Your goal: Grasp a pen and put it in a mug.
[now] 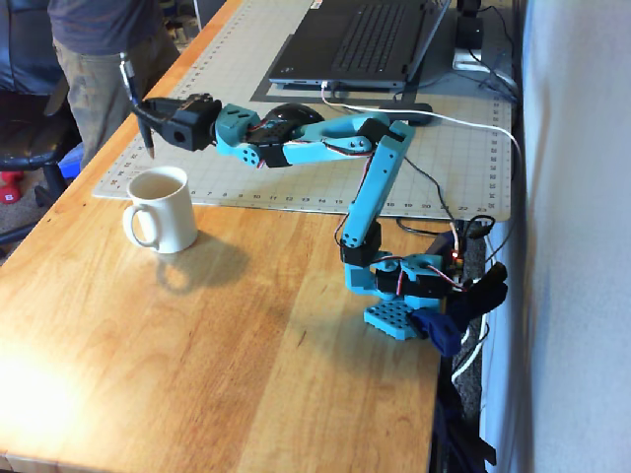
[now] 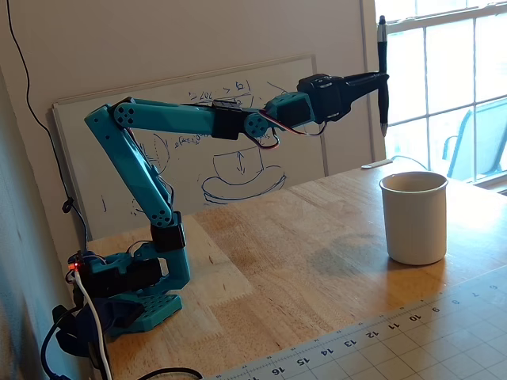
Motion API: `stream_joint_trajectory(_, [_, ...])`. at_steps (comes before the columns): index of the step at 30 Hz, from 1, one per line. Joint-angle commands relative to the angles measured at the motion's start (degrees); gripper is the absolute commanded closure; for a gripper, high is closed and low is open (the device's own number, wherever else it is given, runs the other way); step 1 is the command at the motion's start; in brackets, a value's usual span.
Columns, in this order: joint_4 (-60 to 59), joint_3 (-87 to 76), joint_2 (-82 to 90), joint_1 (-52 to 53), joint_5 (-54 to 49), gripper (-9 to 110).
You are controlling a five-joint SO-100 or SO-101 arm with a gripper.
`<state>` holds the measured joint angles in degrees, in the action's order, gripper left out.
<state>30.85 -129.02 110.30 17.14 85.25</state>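
Observation:
The cream-white mug (image 1: pixel 161 209) stands on the wooden table, also seen at the right as the mug (image 2: pixel 414 217), its handle toward the camera in one fixed view. The dark pen (image 1: pixel 137 106) hangs nearly upright, tip down, and my gripper (image 1: pixel 145 106) is shut on it. In the other fixed view the pen (image 2: pixel 383 75) sits in the gripper (image 2: pixel 381 77) above and slightly left of the mug's rim, its tip well clear of the opening. The blue arm stretches out almost level from its base (image 1: pixel 399 291).
A grey cutting mat (image 1: pixel 296 148) lies behind the mug, with a laptop (image 1: pixel 360 44) and cables on it. A person (image 1: pixel 99 49) stands at the table's far left corner. A whiteboard (image 2: pixel 206 150) leans against the wall behind the arm.

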Motion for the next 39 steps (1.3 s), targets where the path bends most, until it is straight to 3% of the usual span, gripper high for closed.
stream_joint_trajectory(1, [3.6,1.23,4.04,1.32,-0.18,99])
stream_joint_trajectory(16, [4.31,8.79,-12.66,0.79,-0.18,99])
stream_joint_trajectory(39, [4.22,8.61,-19.42,0.35,-0.18,94])
